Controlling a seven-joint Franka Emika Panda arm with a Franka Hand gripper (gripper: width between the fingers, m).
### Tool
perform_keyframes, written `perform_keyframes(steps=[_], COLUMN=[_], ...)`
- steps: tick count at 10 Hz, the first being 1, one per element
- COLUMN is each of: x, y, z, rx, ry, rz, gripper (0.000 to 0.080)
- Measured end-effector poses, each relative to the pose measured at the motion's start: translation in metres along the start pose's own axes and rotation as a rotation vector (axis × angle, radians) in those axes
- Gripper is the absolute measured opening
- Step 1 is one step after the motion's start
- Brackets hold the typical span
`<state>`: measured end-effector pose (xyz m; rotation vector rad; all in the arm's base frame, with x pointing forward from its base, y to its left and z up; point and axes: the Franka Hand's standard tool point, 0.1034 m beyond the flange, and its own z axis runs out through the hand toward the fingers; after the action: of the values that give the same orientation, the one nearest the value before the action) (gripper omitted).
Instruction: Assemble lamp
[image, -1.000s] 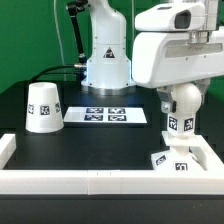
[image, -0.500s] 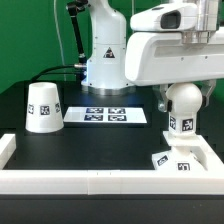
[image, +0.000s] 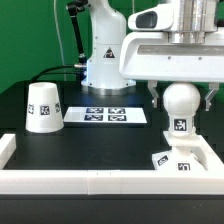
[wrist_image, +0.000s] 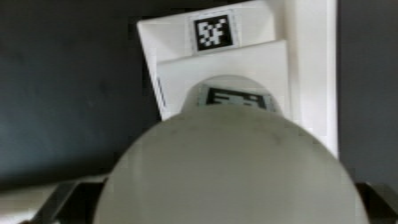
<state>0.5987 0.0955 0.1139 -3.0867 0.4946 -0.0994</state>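
The ball-shaped bulb (image: 180, 101) stands upright on the flat square base (image: 175, 160) at the exterior view's right, by the white wall. My gripper (image: 182, 97) hangs straight above it, with one dark finger on each side of the ball, shut on the bulb. In the wrist view the bulb (wrist_image: 222, 160) fills the space between the fingers of my gripper (wrist_image: 222, 208), and the base (wrist_image: 222, 75) with its tag lies beyond it. The tapered shade (image: 43, 107) stands alone at the exterior view's left, mouth down.
The marker board (image: 105, 115) lies flat at mid table. A low white wall (image: 90, 181) runs along the front and both sides. The arm's own pedestal (image: 106, 60) stands at the back.
My hand has turned about its vertical axis over the bulb, and both fingers now show side by side. The tags on the bulb's stem have turned with it. The shade and base have not moved.
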Motion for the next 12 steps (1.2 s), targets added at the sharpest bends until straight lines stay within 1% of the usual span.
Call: perform_keyframes(steps=[2, 3, 5, 6, 9, 10, 11, 12], x=[-0.0028, -0.005, -0.0063, -0.0063, -0.0049, -0.0048, -0.0058, -0.006], y=[-0.0031, -0.0043, -0.0061, -0.006, -0.0038, -0.0037, -0.0059, -0.0062], z=[-0.0001, 0.0002, 0.0004, 0.0006, 0.0015, 0.0017, 0.0015, 0.0016], rx=[-0.003, -0.012, -0.012, -0.007, 0.032, 0.039, 0.04, 0.04], ry=[-0.029, -0.039, -0.047, -0.054, -0.1, -0.112, -0.116, -0.117], rz=[0.214, 0.301, 0.549, 0.631, 0.826, 0.889, 0.943, 0.937], gripper=[0.0579, 0.0579, 0.0579, 0.0579, 0.0579, 0.0579, 0.0579, 0.058])
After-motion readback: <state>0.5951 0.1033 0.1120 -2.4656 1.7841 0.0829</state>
